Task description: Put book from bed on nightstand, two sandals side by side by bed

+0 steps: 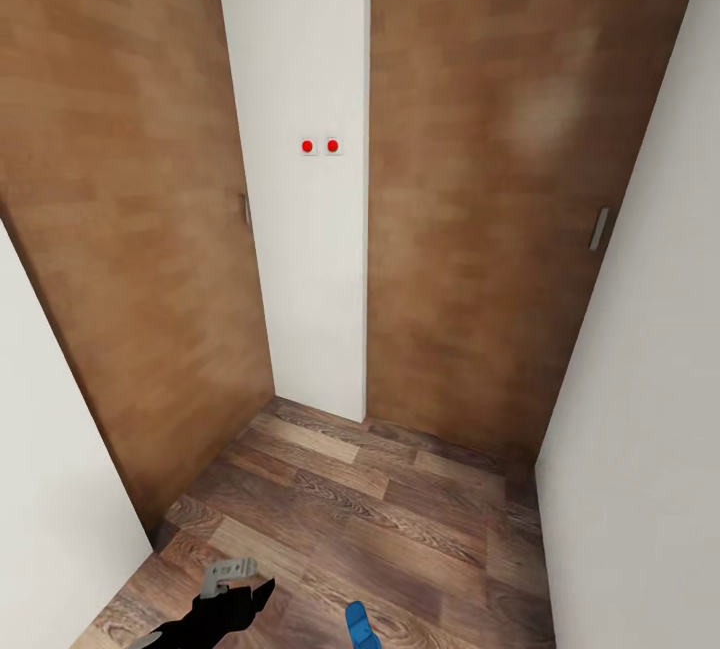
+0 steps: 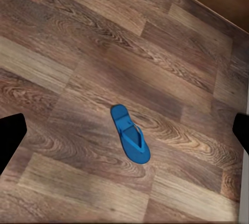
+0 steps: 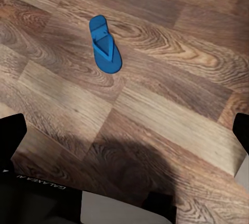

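Both claws hang open above the wood-plank floor [image 1: 400,519], where one blue sandal [image 2: 130,134] lies flat, untouched.

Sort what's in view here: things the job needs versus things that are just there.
For the job:
- blue sandal lying flat on the wood floor

Just there:
- two brown doors
- white wall strip with two red-dot switches
- door handle

Narrow white-walled nook [image 1: 300,229] — two wooden doors [image 1: 130,229], wood-plank floor [image 1: 400,519].
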